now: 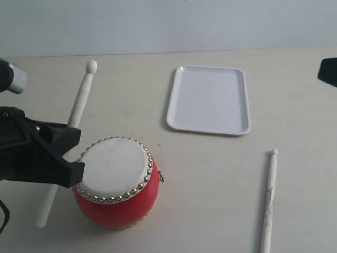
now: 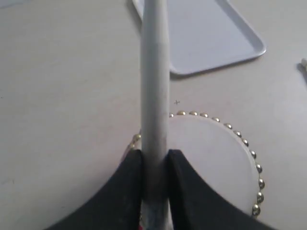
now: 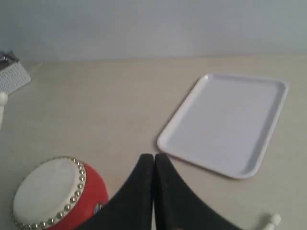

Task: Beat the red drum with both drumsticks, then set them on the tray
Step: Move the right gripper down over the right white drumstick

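The red drum (image 1: 117, 182) stands at the front left, its studded off-white skin up; it also shows in the wrist views (image 2: 216, 158) (image 3: 55, 196). My left gripper (image 1: 72, 158) (image 2: 155, 160) is shut on one drumstick (image 1: 80, 103) (image 2: 155, 86), held just left of the drum with its knobbed tip pointing away. The other drumstick (image 1: 269, 200) lies loose on the table at the front right; only its tip (image 3: 271, 220) shows in the right wrist view. My right gripper (image 3: 154, 160) is shut on nothing, high at the right. The white tray (image 1: 209, 99) (image 2: 211, 33) (image 3: 228, 120) lies bare behind the drum.
A metal-and-black part of the left arm (image 1: 13, 76) sits at the far left edge. A dark piece of the right arm (image 1: 329, 71) shows at the right edge. The pale table (image 1: 221, 168) runs back to a light wall.
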